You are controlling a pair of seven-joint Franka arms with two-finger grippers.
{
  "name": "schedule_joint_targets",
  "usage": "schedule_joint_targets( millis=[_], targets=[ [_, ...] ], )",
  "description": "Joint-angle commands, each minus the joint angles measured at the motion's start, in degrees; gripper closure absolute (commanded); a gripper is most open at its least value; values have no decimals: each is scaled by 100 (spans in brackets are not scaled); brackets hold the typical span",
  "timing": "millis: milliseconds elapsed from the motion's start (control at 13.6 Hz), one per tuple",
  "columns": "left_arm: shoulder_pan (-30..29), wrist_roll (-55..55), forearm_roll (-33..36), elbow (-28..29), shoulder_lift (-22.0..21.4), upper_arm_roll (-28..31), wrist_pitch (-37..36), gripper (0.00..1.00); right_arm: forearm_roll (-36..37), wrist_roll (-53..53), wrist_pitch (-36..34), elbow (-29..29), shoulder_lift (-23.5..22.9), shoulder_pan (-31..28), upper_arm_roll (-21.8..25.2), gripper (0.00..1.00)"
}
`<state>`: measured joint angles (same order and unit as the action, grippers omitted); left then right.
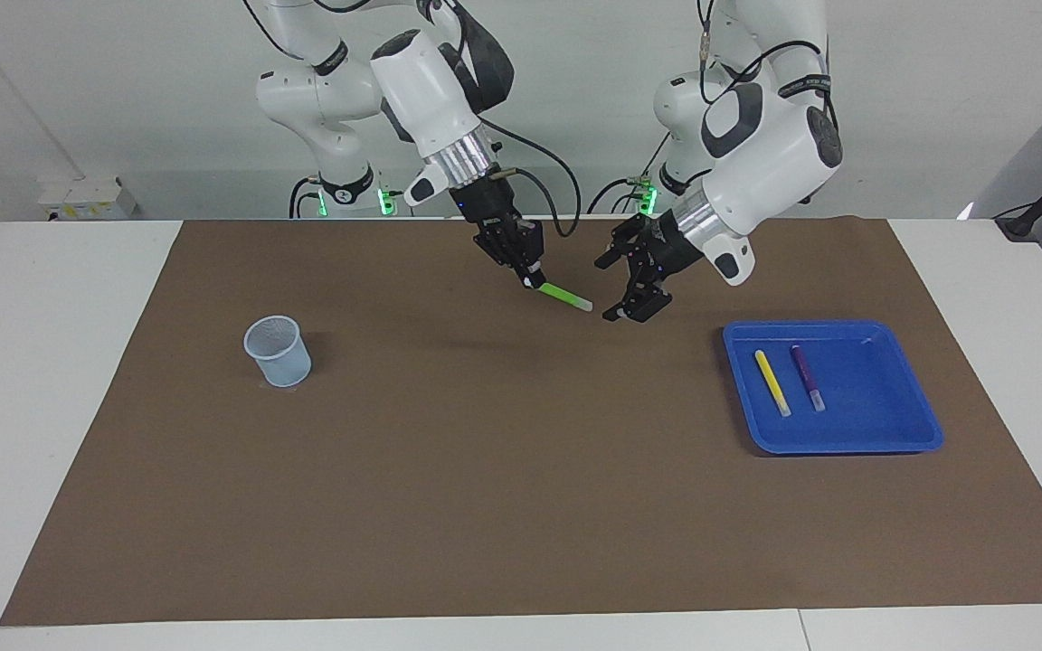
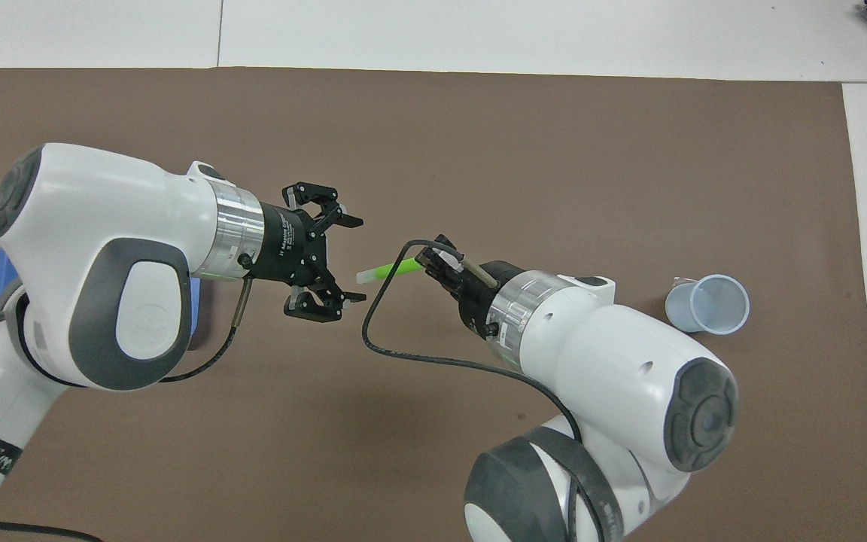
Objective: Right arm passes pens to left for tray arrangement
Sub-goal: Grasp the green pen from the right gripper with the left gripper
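Right hand [image 1: 530, 276] gripping green pen [image 1: 564, 296] above mid-mat, whitish tip toward left hand [image 1: 627, 287], fingers spread, a small gap between, yellow pen [image 1: 772, 382] and purple pen [image 1: 807, 377] side by side in blue tray [image 1: 892, 432] toward the left arm's end, mesh cup [image 1: 278, 351] toward the right arm's end, open brown mat [image 1: 485, 497] on the bench [image 1: 42, 380].

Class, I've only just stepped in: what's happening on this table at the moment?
The right end effector holds a slim green marker pen in the air above the brown mat, whitish tip aimed at the left end effector, which waits open just short of it. A yellow pen and a purple pen already lie side by side in the shallow blue plastic tray. The pale mesh cup stands alone.
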<state>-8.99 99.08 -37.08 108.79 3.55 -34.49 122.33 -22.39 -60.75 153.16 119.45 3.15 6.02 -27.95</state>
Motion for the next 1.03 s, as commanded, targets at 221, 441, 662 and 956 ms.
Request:
schedule_joint_targets(
  millis=[221, 441, 662, 956],
  targets=[
    [503, 516, -142, 388, -285, 83, 1002, 0, -169, -7, 117, 114, 81, -5, -9, 100],
    [600, 524, -142, 459, -302, 83, 1161, 4, -169, 2, 117, 114, 81, -13, -9, 100],
    [618, 507, -133, 459, -302, 83, 1152, 20, -169, 19, 117, 114, 81, -22, -9, 100],
    [680, 507, -124, 503, -320, 83, 1179, 35, -169, 28, 117, 114, 81, -22, -9, 100]
  ],
)
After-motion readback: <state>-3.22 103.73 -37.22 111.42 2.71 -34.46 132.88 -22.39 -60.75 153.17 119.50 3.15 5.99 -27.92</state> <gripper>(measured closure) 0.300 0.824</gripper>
